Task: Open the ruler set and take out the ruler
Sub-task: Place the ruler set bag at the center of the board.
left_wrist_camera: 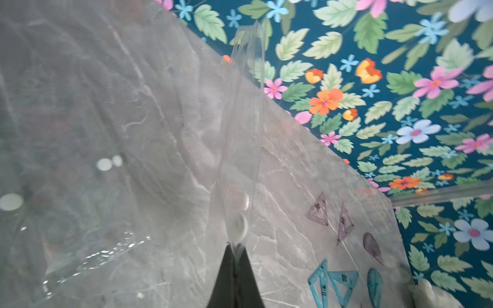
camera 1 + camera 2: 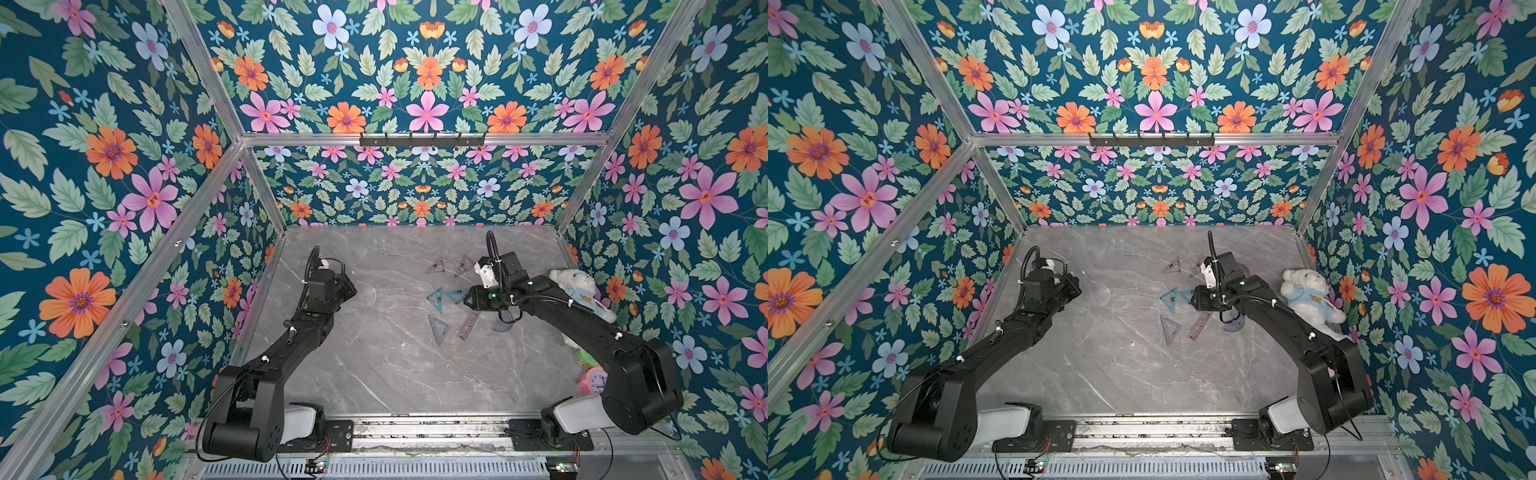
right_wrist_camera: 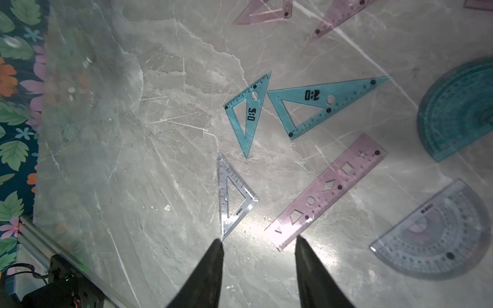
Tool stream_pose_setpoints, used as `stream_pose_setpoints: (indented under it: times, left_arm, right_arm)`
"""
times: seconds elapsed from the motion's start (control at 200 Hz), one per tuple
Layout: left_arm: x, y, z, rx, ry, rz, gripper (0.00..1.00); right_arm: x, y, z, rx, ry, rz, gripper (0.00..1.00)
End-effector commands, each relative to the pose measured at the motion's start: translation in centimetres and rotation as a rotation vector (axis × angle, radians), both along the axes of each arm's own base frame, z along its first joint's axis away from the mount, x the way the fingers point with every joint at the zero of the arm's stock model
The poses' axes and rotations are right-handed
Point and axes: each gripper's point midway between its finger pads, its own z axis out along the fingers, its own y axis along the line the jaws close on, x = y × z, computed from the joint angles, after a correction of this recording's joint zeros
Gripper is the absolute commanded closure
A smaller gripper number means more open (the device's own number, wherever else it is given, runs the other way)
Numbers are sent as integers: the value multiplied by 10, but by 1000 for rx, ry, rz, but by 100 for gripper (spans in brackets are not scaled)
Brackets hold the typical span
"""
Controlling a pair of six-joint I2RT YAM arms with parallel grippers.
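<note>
Clear pouch [image 1: 240, 133] is pinched in the closed left gripper [image 1: 234, 256]; right gripper [image 3: 258, 245] is parted, empty, by pink ruler [image 3: 328, 190].

clear plastic pouch [image 1: 241, 138], limp, snap buttons showing, pink stencil ruler [image 3: 326, 190], out of pouch, flat on marble table [image 3: 160, 160]

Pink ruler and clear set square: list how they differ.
The pink ruler is a long strip; the clear set square is a triangle. The ruler is pink-tinted, the set square colourless. The ruler has several small cut-outs, the set square one triangular opening. Both lie flat on the table.
</note>
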Motion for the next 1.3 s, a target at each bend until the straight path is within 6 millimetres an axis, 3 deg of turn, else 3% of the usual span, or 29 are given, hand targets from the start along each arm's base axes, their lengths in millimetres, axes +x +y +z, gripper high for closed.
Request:
stream_pose_setpoints:
  times: [0.0,0.165,0.3,0.51,0.595,0.68,0.695,0.765,0.87,1.0,1.075,1.19,1.295]
  left_arm:
    - [7,-4,7,-130,-53,-34,100]
    - [7,-2,-9,-136,-22,-61,100]
    - [-3,12,-28,-69,57,-11,99]
    - [-22,42,-52,71,203,108,52]
    - [-26,48,-51,110,213,124,40]
    - [-27,52,-41,145,197,124,32]
    - [-27,53,-39,153,195,125,22]
    - [-25,58,-22,191,163,139,1]
    - [-21,72,17,281,65,179,1]
    - [-25,101,71,456,-87,292,1]
    - [-31,119,92,575,-139,365,1]
    - [-36,139,102,746,-169,450,1]
    - [-32,134,86,839,-240,397,1]
  right_arm:
    - [-4,-7,3,-24,-23,-15,53]
    - [-8,-12,1,-36,-36,-17,49]
    - [-7,-14,0,-44,-50,-28,45]
    - [-3,-17,6,-48,-77,-38,42]
    - [-3,-18,8,-46,-80,-43,41]
    - [-2,-20,14,-41,-97,-47,39]
    - [-2,-20,15,-39,-100,-47,38]
    - [-1,-24,25,-9,-126,-62,36]
    - [5,-36,46,38,-208,-107,36]
    - [14,-65,68,16,-380,-187,34]
    - [18,-90,73,-7,-460,-264,34]
    - [22,-131,73,-62,-582,-402,34]
    - [19,-165,62,-193,-720,-498,31]
